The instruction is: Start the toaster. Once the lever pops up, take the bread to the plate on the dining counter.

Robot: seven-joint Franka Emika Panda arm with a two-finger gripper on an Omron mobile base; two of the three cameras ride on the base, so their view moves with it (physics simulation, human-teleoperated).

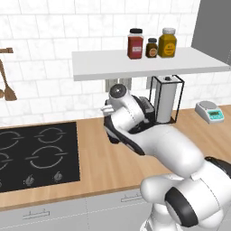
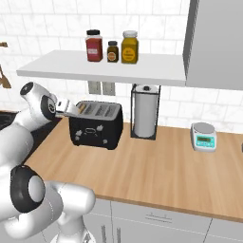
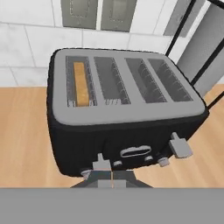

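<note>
I read the scene left to right. At the far left of the wall counter [image 1: 103,153] sits the black hob [image 1: 38,155], with wooden utensils [image 1: 5,85] hanging on the tiled wall above it.

Next comes the arm. In the right base view the gripper [image 2: 71,110] reaches level toward the upper left edge of the toaster [image 2: 96,124]. In the hand view the gripper [image 3: 106,175] has its fingertips pressed together, nothing between them, right at the toaster's front face, at or just below the left lever [image 3: 101,164]; I cannot tell whether they touch it. The right lever [image 3: 180,146] stands higher on the same face.

The toaster stands on the wall counter under the white shelf [image 2: 107,69], with two wall sockets [image 3: 98,14] behind it. The bread [image 3: 81,83] sits down inside the leftmost of the four slots, only its tan top edge visible.

Just right of the toaster is a paper towel roll in a black wire frame [image 2: 144,111]. On the shelf above stand three jars [image 2: 112,46]: red, small dark, yellow.

Farther right, well apart from the frame, a small kitchen scale [image 2: 204,136] rests on the counter.
</note>
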